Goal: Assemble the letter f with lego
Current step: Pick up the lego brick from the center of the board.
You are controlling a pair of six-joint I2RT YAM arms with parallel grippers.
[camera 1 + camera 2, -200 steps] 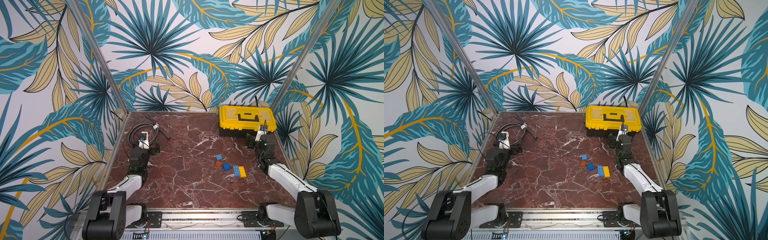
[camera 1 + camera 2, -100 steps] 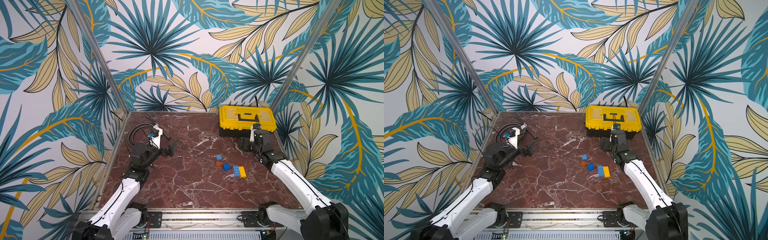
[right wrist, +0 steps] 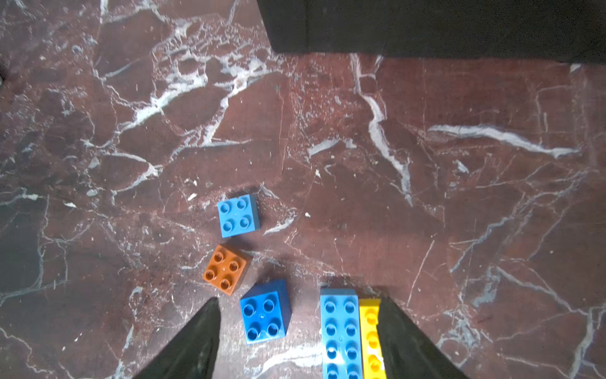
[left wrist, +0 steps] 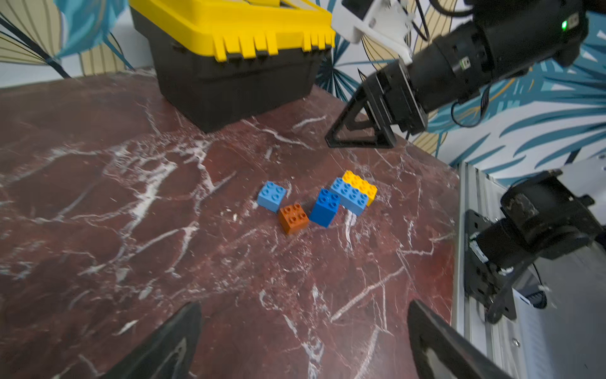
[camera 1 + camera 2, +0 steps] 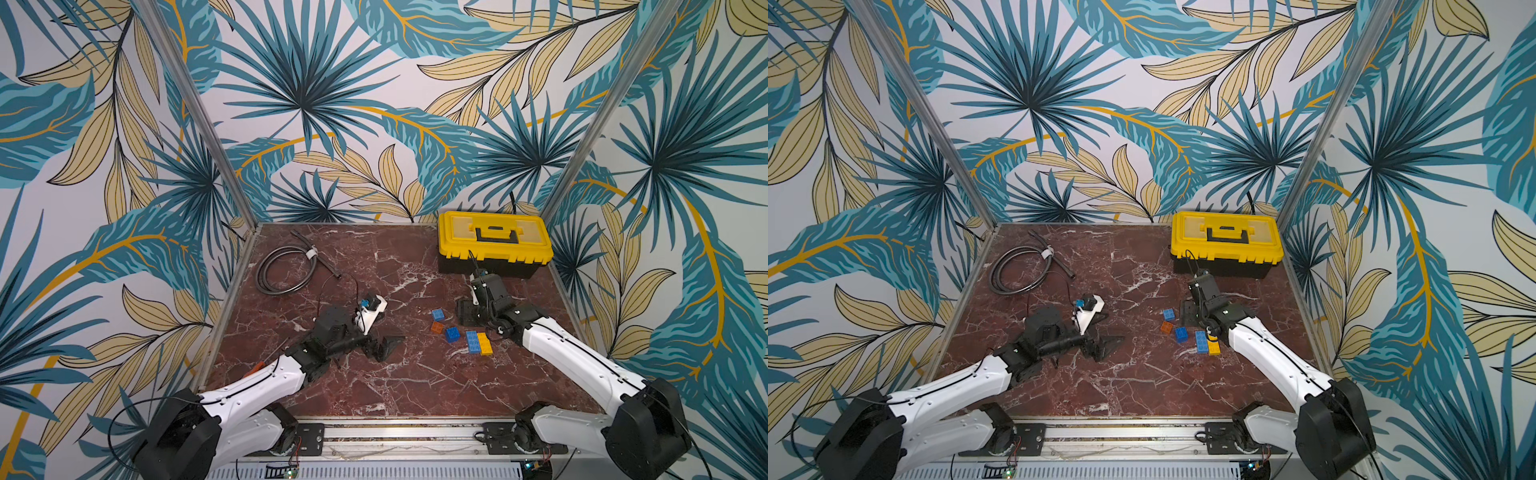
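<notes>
Your lego (image 5: 1181,334) lies loose on the marble table (image 5: 374,386), clustered on the right-arm side in front of the yellow-and-black toolbox (image 5: 494,241). The light blue square brick (image 5: 437,314) sits farthest back, with the orange square brick (image 5: 437,327) just in front of it and the darker blue square brick (image 5: 452,334) beside that. The long blue brick (image 5: 472,342) and long yellow brick (image 5: 484,343) lie side by side with their long edges touching. All five show their studs up and each rests on the table, so the letter f is not yet begun. Your right gripper (image 5: 467,313) sits between the toolbox and the cluster, jaws well apart and holding nothing. In its wrist view the two dark fingers (image 3: 200,334) frame the darker blue square and the long blue brick, and one finger overlaps the yellow brick's outer edge. I cannot tell from that angle whether it touches the brick, though the left wrist view suggests it hangs clear of the table. Your left gripper (image 5: 384,347) is near the table's middle, well apart from the bricks and pointing toward them, jaws spread wide and empty. A coiled black hose (image 5: 286,270) lies at the far left corner.
</notes>
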